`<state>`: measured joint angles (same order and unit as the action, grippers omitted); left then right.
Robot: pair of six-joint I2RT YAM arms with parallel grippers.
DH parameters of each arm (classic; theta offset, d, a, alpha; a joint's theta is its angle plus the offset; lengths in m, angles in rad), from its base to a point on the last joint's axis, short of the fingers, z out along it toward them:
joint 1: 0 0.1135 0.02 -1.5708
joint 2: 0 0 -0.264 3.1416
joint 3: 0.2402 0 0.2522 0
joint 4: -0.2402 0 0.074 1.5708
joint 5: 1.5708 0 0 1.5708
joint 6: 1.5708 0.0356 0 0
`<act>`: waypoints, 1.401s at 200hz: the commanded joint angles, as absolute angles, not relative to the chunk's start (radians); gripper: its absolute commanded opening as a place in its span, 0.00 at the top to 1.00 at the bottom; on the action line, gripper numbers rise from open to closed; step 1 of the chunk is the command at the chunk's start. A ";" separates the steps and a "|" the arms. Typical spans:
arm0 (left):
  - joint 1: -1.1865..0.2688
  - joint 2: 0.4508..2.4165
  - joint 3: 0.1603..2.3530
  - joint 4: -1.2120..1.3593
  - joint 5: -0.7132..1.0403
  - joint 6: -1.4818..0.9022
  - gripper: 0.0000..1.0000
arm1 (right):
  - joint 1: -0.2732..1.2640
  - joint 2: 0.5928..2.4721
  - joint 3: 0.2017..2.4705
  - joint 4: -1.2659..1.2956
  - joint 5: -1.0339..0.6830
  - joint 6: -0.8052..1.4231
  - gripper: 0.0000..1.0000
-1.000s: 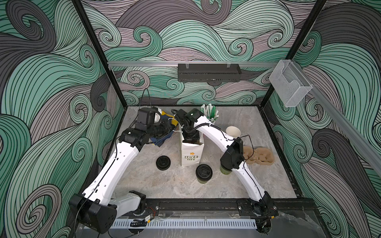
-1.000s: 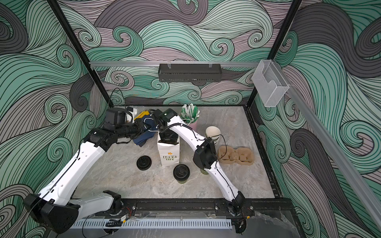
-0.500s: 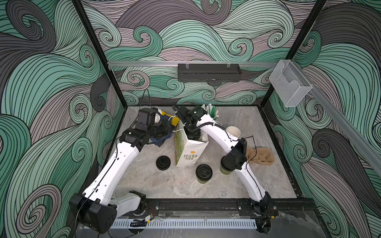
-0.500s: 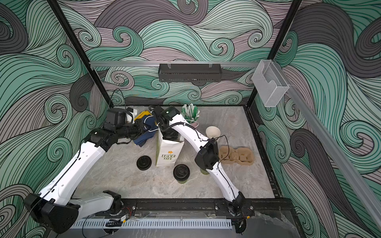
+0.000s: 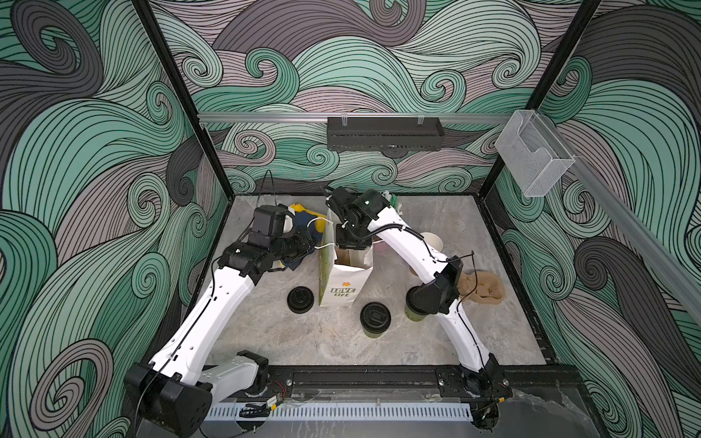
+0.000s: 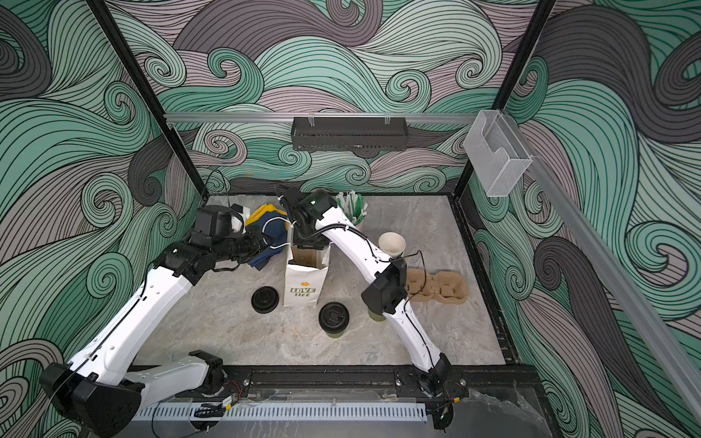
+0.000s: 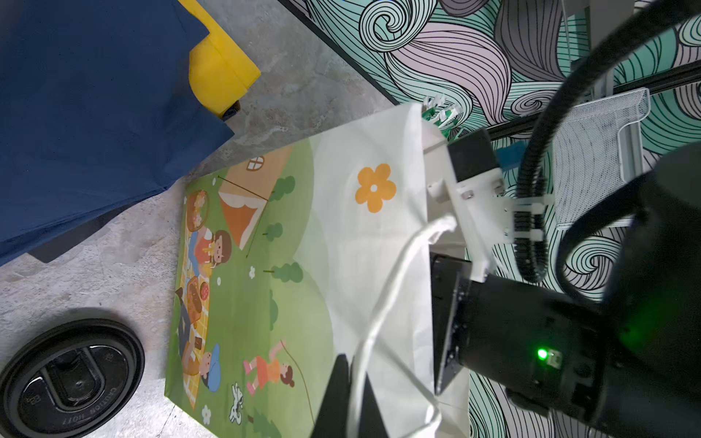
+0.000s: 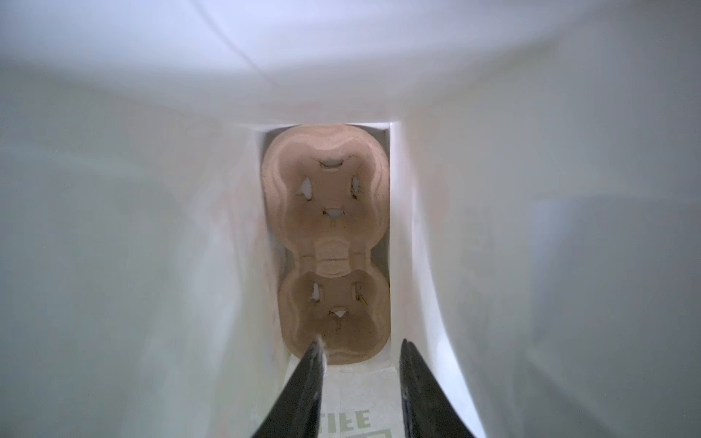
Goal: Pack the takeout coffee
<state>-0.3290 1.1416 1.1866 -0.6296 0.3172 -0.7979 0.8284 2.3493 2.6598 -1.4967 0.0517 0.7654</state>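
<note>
A white "LOVE LIFE" paper bag (image 5: 343, 282) (image 6: 303, 284) stands mid-table. My left gripper (image 7: 351, 366) (image 5: 316, 242) is shut on its white cord handle (image 7: 394, 284), holding the mouth apart. My right gripper (image 8: 362, 343) hangs open inside the bag's mouth, holding nothing; in both top views its fingers are hidden by the bag. A brown cup carrier (image 8: 332, 242) lies on the bag's floor. One takeout coffee (image 5: 374, 318) (image 6: 333, 318), olive with a black lid, stands in front of the bag. A second one (image 5: 413, 314) (image 6: 375, 316) is mostly hidden under my right elbow.
A loose black lid (image 5: 300, 299) (image 7: 72, 377) lies left of the bag. Another brown carrier (image 5: 481, 290) (image 6: 436, 286) sits at the right. Lidless cups (image 6: 392, 244), a holder of stirrers (image 6: 352, 206) and blue and yellow cloth (image 6: 269, 231) (image 7: 95, 113) crowd the back.
The bag has leaned slightly left, so its green picture side now shows. My right gripper lifted up to the mouth with narrower jaws. The left grip is unchanged.
</note>
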 commanded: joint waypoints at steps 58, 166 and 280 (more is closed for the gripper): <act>-0.334 1.119 1.178 -0.660 0.288 -0.787 1.00 | 0.848 2.157 2.649 -1.313 0.001 0.706 0.54; -0.334 1.126 1.190 -0.671 0.282 -0.785 1.00 | 0.837 2.023 2.419 -1.499 0.187 0.719 0.48; -0.334 1.120 1.240 -0.722 0.237 -0.771 0.72 | 0.783 2.151 2.534 -1.498 0.163 0.735 1.00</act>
